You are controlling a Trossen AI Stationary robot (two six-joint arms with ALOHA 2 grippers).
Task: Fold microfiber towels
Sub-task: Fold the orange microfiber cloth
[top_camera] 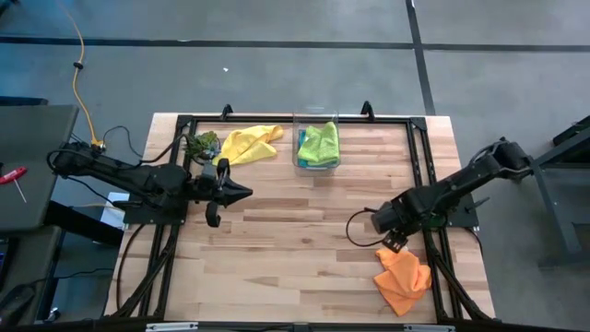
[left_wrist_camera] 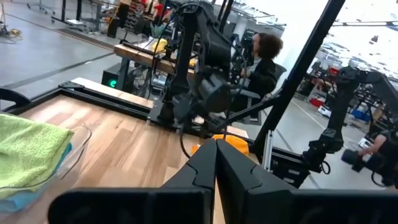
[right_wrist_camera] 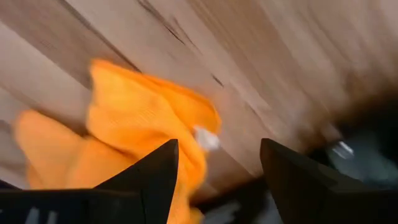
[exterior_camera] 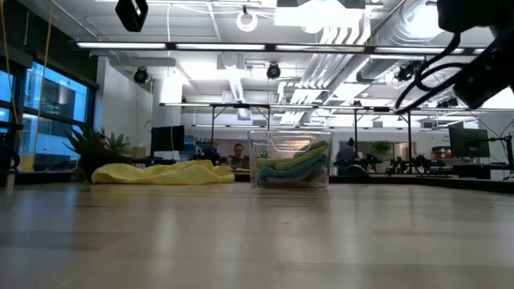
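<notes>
Both arms are dark, almost black, built of chunky rounded segments linked by boxy joints. The left claw (top_camera: 241,193) tapers to a sharp wedge, its two matte black fingers (left_wrist_camera: 239,171) flat-sided and angular. Behind the right claw (top_camera: 395,243) a thin black cable (top_camera: 355,228) loops out from the wrist. The right claw's fingers (right_wrist_camera: 155,174) are likewise plain black wedges with straight edges.

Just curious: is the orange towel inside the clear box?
No, the orange towel lies crumpled on the bare table, far from the clear box.
</notes>
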